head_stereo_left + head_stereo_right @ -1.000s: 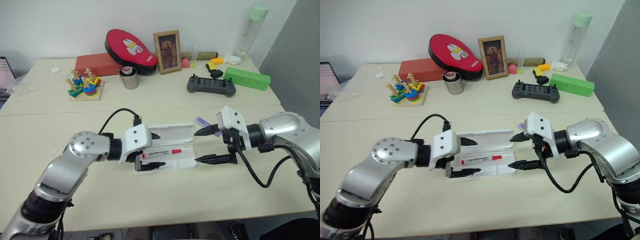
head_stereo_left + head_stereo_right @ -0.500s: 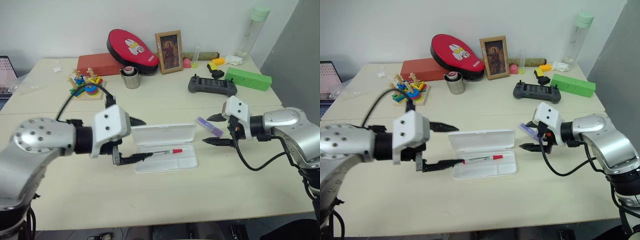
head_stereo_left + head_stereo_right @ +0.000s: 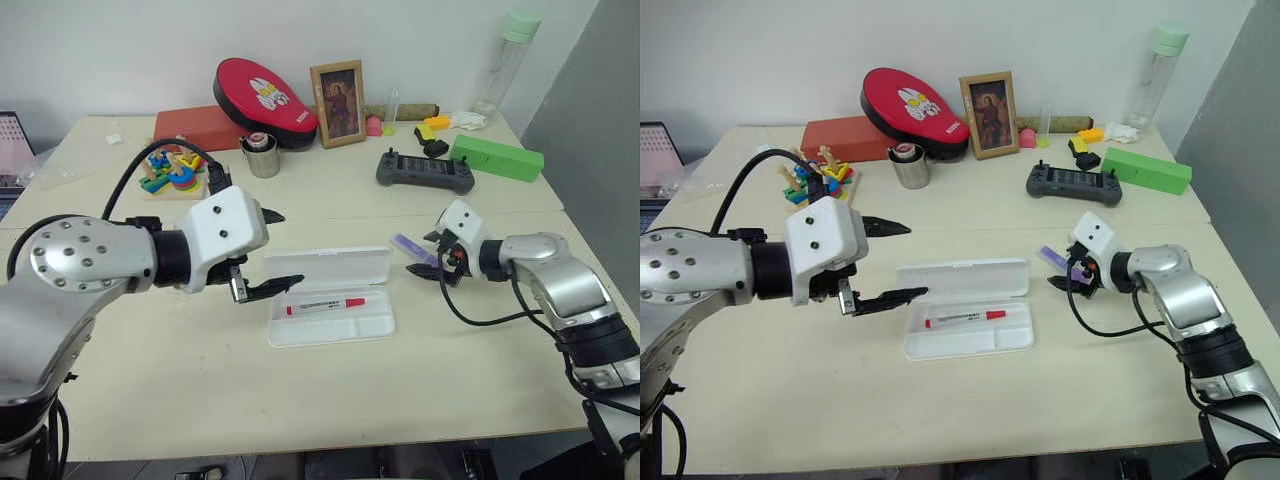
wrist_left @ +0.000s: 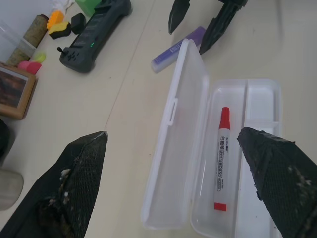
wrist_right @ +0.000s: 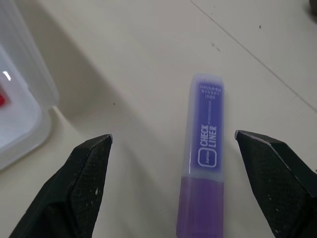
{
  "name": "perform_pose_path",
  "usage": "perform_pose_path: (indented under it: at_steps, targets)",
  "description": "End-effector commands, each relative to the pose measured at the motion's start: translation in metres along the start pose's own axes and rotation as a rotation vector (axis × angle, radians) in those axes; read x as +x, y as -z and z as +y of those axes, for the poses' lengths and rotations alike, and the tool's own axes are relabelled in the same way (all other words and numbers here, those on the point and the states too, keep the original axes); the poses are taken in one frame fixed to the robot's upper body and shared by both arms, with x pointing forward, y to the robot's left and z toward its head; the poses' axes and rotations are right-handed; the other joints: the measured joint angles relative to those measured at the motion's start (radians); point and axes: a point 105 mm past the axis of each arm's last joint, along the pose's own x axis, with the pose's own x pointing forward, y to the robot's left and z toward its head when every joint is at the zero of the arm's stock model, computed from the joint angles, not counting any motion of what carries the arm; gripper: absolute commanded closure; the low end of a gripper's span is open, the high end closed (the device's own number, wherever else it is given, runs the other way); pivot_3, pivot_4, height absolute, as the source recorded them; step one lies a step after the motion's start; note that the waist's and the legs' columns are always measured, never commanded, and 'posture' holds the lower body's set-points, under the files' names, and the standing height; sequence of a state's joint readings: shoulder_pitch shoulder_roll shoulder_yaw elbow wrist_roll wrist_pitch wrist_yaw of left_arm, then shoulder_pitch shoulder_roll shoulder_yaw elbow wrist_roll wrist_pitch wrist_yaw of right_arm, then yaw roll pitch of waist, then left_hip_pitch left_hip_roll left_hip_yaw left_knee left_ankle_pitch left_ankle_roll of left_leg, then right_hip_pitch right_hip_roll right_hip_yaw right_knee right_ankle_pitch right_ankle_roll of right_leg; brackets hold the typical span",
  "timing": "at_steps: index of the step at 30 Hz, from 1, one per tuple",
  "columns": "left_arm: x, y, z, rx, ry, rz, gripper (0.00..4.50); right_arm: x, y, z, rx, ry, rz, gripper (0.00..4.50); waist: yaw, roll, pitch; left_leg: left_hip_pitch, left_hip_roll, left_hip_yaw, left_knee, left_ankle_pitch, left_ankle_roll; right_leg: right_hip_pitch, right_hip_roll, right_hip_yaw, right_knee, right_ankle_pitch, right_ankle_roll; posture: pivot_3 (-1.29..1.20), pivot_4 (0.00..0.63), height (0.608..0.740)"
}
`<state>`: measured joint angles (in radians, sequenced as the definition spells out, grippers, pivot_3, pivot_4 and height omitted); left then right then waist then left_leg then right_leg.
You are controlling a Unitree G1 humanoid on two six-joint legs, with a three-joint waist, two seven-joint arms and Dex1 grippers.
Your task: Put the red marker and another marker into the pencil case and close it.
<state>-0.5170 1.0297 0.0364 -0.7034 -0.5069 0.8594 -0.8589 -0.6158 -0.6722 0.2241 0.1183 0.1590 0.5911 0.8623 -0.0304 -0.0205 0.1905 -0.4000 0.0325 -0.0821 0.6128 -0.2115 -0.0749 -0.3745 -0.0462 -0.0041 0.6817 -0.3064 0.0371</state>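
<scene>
The pencil case (image 3: pixel 375 325) lies open on the table, its lid (image 3: pixel 325 267) folded back on the far side. The red marker (image 3: pixel 323 304) rests lengthwise in the tray. My left gripper (image 3: pixel 290 248) hangs open and empty above the case's left end. The other marker, purple (image 3: pixel 410 247), lies on the table just right of the case. My right gripper (image 3: pixel 418 254) is open and low over it, one finger on each side; the right wrist view shows the purple marker (image 5: pixel 204 173) between the fingers (image 5: pixel 91 163), untouched.
Behind the case lie a dark game controller (image 3: pixel 423 170) and a green box (image 3: pixel 495 156). A metal cup (image 3: pixel 262 157), a wooden stacking toy (image 3: pixel 170 172), a red pouch (image 3: pixel 262 90), a picture frame (image 3: pixel 336 102) and a tall bottle (image 3: pixel 502 60) stand further back.
My left gripper has lifted up and off the case, the red marker staying in the tray. My right gripper has gone forward and down to straddle the purple marker.
</scene>
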Motion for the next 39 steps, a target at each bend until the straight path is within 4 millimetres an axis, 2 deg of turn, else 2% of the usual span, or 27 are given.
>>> perform_pose_path:
  at_steps: [1, 7, 11, 13, 14, 26, 34, 37, 39]
  targets:
    - [0.005, -0.009, 0.003, 0.048, -0.019, -0.026, 0.03, 0.001, -0.001, -0.011, -0.008, 0.047, -0.013, 0.33, 0.0, 0.0, 0.0, 0.0, 0.0, 0.0, 0.0, 0.0, 0.0, 0.0, 0.0, 0.0, 0.0, 0.0, 0.0, 0.0, 0.15, 0.74]
    - [0.006, -0.009, 0.005, 0.068, -0.014, -0.015, 0.03, 0.006, 0.016, -0.019, 0.102, 0.079, 0.007, 0.33, -0.003, 0.0, 0.0, 0.0, 0.0, 0.001, 0.0, 0.0, 0.0, 0.0, 0.0, 0.001, 0.0, 0.0, 0.0, 0.0, 0.15, 0.74]
    - [0.006, -0.009, 0.005, 0.073, -0.014, -0.011, 0.03, 0.008, 0.019, -0.021, 0.153, 0.089, 0.0, 0.33, -0.003, 0.0, 0.0, 0.001, 0.0, 0.001, 0.0, 0.0, 0.0, 0.0, 0.0, 0.002, 0.001, 0.0, 0.0, 0.0, 0.15, 0.74]
    - [0.006, -0.008, 0.006, 0.072, -0.017, -0.009, 0.0, 0.01, 0.018, -0.021, 0.235, 0.085, -0.019, 0.69, -0.002, 0.0, 0.0, 0.001, 0.0, 0.001, 0.0, 0.0, 0.0, 0.0, 0.0, 0.002, 0.001, 0.0, 0.001, 0.0, 0.15, 0.74]
    - [0.006, -0.008, 0.006, 0.07, -0.017, -0.008, 0.0, 0.01, 0.017, -0.019, 0.252, 0.077, -0.027, 0.7, -0.003, 0.0, 0.0, 0.001, 0.0, 0.001, 0.001, 0.0, 0.0, 0.0, 0.0, 0.002, 0.001, 0.001, 0.001, 0.0, 0.15, 0.74]
    - [0.004, 0.0, 0.007, 0.065, -0.019, 0.01, 0.0, 0.009, 0.011, -0.013, 0.223, 0.045, -0.029, 3.43, -0.003, 0.0, 0.0, 0.001, 0.0, 0.002, 0.001, 0.0, 0.0, 0.0, 0.0, 0.003, 0.0, 0.001, 0.001, 0.0, 0.15, 0.74]
    - [0.004, 0.002, 0.008, 0.058, -0.022, 0.013, 0.0, 0.005, 0.008, -0.003, 0.17, -0.009, -0.035, 3.42, -0.002, 0.0, 0.0, 0.001, 0.0, 0.002, 0.001, 0.0, 0.0, 0.0, 0.0, 0.003, 0.0, 0.001, 0.001, 0.0, 0.15, 0.74]
    - [0.002, 0.005, 0.009, 0.056, -0.028, 0.022, 0.0, -0.002, 0.006, -0.002, 0.135, -0.005, -0.034, 3.42, -0.002, 0.0, 0.0, 0.001, 0.0, 0.002, 0.001, 0.0, 0.0, -0.001, 0.0, 0.003, 0.0, 0.001, 0.001, 0.0, 0.15, 0.74]
    - [-0.003, 0.009, 0.013, 0.048, -0.045, 0.039, 0.0, -0.018, 0.004, 0.0, 0.078, -0.029, -0.025, 3.42, -0.001, 0.0, 0.0, 0.0, 0.0, 0.002, 0.001, 0.0, 0.0, -0.001, 0.0, 0.003, 0.0, 0.001, 0.001, 0.0, 0.15, 0.74]
